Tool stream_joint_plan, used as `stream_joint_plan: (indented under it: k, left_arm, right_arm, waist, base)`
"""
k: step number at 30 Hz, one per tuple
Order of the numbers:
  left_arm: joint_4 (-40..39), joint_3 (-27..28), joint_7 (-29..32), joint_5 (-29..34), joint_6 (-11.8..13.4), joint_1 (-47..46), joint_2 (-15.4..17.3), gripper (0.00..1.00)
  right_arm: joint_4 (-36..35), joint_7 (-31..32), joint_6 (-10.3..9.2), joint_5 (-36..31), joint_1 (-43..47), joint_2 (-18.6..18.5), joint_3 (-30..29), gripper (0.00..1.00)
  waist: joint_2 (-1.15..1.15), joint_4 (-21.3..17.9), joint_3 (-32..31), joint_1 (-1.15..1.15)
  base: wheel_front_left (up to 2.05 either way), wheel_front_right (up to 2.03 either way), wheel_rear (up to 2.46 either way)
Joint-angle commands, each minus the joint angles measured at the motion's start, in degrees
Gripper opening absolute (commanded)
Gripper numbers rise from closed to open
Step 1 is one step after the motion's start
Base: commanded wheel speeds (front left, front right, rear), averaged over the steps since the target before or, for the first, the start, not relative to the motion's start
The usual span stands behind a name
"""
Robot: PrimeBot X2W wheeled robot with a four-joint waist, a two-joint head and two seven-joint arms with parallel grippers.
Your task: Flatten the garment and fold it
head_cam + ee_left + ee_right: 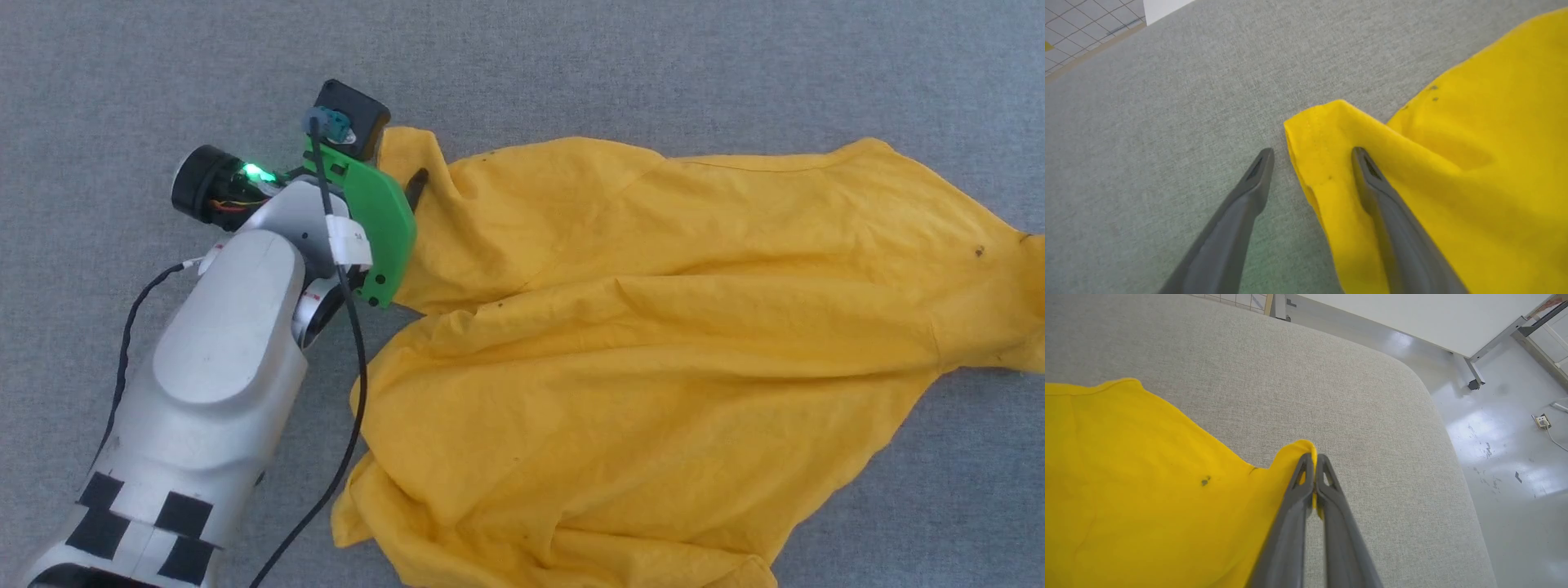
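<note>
Crumpled bright yellow cloth T-shirt [653, 343] lay on grey fabric surface [571, 65], not flat yet, no folds. L end effector [1312, 157] wide astride one corner; R end effector [1314, 463] pinched another

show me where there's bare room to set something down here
Bare grey surface: the strip above the garment in the head view, the patch left of the left arm, the lower right corner below the garment. Crowded: the middle, garment-covered, left gripper at its corner.
</note>
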Motion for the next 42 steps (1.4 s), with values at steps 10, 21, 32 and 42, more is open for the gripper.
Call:
stream_joint_plan:
  k: [10, 21, 32, 42]
  left_arm:
    - [4.8, -4.8, 2.8, -1.3, -0.2, -2.1, 2.6, 0.39]
    - [7.0, -8.1, -7.0, -5.1, 1.0, -3.2, 3.7, 0.00]
    - [-0.6, 3.1, -23.4, -9.1, 6.7, -4.7, 8.6, 0.00]
    - [-13.4, 8.2, -19.0, -12.7, 8.5, -8.7, 12.6, 0.00]
  right_arm:
    - [-2.0, 1.2, -0.10, 0.1, -0.6, 0.7, 1.3, 0.00]
    - [-2.3, 0.6, -0.10, 0.0, 0.1, 0.6, 2.3, 0.00]
    - [-3.0, -6.5, -0.10, 0.9, -7.2, -2.2, 10.2, 0.00]
    - [4.5, -10.6, -0.10, 3.7, -26.9, -8.6, 24.9, 0.00]
  waist:
    - [0.00, -0.4, 1.2, 0.00]
    - [0.00, 0.0, -2.2, 0.00]
    - [0.00, -1.2, -9.7, 0.00]
    - [0.00, -2.5, -16.9, 0.00]
  base:
    - [0.00, 0.00, 0.00]
    - [0.00, 0.00, 0.00]
    - [0.00, 0.00, 0.00]
    - [0.00, 0.00, 0.00]
